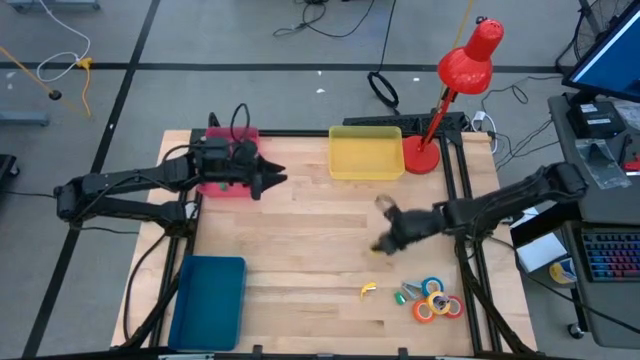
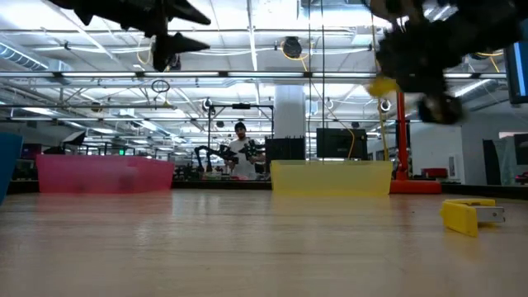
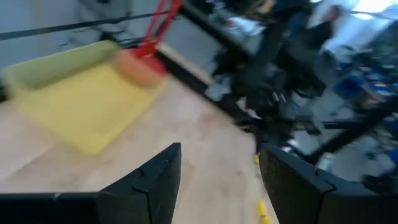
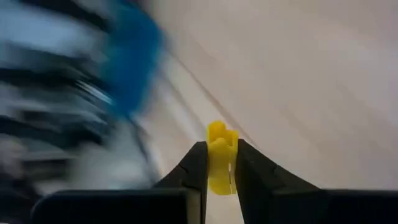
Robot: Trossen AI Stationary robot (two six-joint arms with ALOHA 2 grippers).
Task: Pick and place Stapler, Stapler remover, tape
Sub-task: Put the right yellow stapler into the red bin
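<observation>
Right claw [image 4: 219, 171] pinches a small yellow piece [image 4: 220, 155], blurred beyond naming; left claw [image 3: 217, 180] spread.

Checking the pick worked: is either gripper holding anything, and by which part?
The right gripper pinches a small yellow piece by its lower end; what it is cannot be told. The left gripper is open, holding nothing.
</observation>
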